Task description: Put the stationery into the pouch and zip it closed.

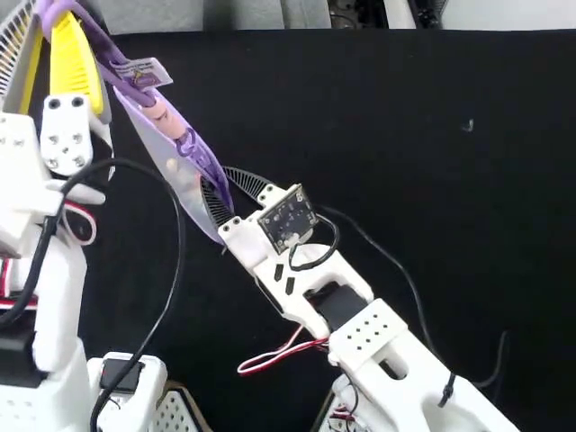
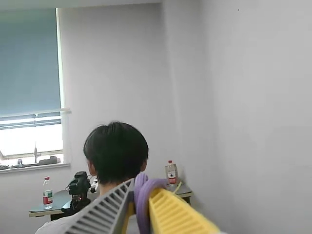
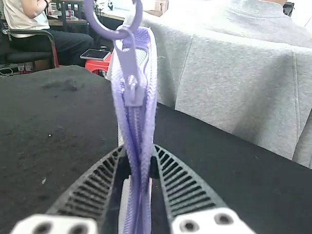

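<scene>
Left fingers [image 1: 72, 54] clamp the purple strap loop and right fingers [image 3: 183, 187] clamp one end of the pouch [image 1: 173, 160].

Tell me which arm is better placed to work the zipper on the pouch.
Left, probably: the left fingers are shut on the purple loop tied to the zipper pull, while the right fingers clamp one end of the pouch, steadying it.

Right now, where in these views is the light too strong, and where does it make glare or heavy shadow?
High view: the black table is evenly dark, without distinct shadows. Left wrist view: the window strip under the blind is washed out. Right wrist view: soft even light on the pouch in the right pincer, no glare.
</scene>
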Robot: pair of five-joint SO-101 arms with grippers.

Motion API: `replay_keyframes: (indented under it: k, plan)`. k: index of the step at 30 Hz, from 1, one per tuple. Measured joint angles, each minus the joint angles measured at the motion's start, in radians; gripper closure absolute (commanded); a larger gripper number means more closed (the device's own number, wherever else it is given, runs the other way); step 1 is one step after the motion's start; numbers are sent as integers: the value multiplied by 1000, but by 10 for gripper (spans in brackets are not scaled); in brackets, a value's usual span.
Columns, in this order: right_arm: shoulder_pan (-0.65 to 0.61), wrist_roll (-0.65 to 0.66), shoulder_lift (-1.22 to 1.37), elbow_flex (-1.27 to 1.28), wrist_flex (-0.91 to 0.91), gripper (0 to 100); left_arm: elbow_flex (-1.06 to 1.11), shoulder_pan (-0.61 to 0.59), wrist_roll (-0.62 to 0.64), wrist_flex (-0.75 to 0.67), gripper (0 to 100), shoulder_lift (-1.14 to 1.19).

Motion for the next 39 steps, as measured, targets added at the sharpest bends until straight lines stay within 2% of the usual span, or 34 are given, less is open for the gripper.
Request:
replay_keyframes:
  k: [3, 8, 14, 19, 25, 39]
  plan:
    - [0, 0, 0, 0, 0, 988, -2, -25, -3, 0, 972, 11]
    - [0, 0, 0, -2, 0, 988, 5, -152, -6, -17, 972, 18]
    - [0, 0, 0, -2, 0, 988, 153, -273, -8, -173, 971, 18]
    - [0, 0, 0, 0, 2, 988, 279, -319, -35, -315, 971, 44]
    - [0, 0, 0, 0, 8, 988, 310, -382, -89, -428, 971, 195]
    - [0, 35, 0, 0, 8, 988, 311, -471, -92, -687, 971, 568]
